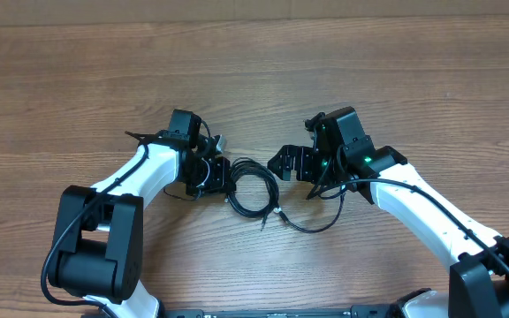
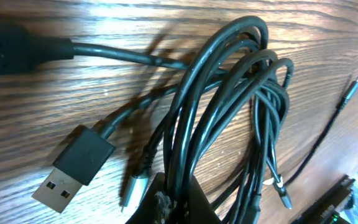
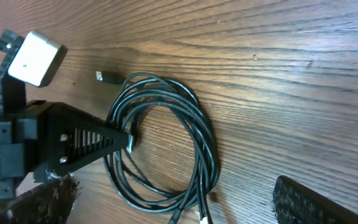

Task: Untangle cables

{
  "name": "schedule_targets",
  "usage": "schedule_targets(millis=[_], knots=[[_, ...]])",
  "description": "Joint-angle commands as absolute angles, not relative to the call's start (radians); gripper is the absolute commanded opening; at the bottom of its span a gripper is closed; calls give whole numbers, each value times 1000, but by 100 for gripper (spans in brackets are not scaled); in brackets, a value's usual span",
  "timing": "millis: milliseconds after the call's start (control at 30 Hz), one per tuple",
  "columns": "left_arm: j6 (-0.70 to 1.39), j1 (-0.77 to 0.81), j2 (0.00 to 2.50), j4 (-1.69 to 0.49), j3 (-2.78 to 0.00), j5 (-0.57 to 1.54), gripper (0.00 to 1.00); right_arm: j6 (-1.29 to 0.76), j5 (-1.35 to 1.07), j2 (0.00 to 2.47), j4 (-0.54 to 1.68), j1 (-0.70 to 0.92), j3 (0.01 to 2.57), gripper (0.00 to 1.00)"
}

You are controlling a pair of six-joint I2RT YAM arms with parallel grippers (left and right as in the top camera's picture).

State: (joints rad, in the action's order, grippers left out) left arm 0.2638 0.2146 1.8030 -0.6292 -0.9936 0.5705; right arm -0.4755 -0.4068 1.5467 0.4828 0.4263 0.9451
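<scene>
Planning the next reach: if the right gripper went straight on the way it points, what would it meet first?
Probably the cables, coiled ahead of the right gripper and pinched by the left gripper; depth is unclear.

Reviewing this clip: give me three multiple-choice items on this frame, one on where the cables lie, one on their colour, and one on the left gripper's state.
1. Where does the coil of cables lie?
A. Between the two grippers
B. At the far table edge
C. Under the right arm's base

2. What colour are the cords?
A. White
B. Red
C. Black

3. The left gripper is:
A. open, clear of the cords
B. shut on the cables
C. out of every view

Key:
1 A: the overhead view shows the coil between the left gripper and the right gripper.
2 C: every strand in the wrist views is black.
3 B: the right wrist view shows its tips pinched on the coil's edge.
</scene>
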Motion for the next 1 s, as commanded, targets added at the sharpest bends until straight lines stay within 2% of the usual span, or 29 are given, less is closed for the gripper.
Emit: schedule_targets(millis=[0, 200, 633, 767, 867, 967], knots=[[265, 216, 1819, -622, -984, 621, 4, -483, -378, 1549, 483, 430, 949, 100], [266, 216, 1819, -620, -984, 619, 10, -483, -378, 1549, 483, 430, 949, 100], [264, 216, 1819, -620, -984, 617, 11, -483, -378, 1549, 479, 430, 949, 100], [215, 216, 1819, -620, -984, 617, 22, -483, -378, 1549, 479, 430, 949, 100], [202, 216, 1819, -624, -984, 578, 40, -483, -378, 1549, 479, 430, 949, 100], [202, 216, 1819, -625, -984, 546, 46, -483, -378, 1549, 479, 430, 949, 100]])
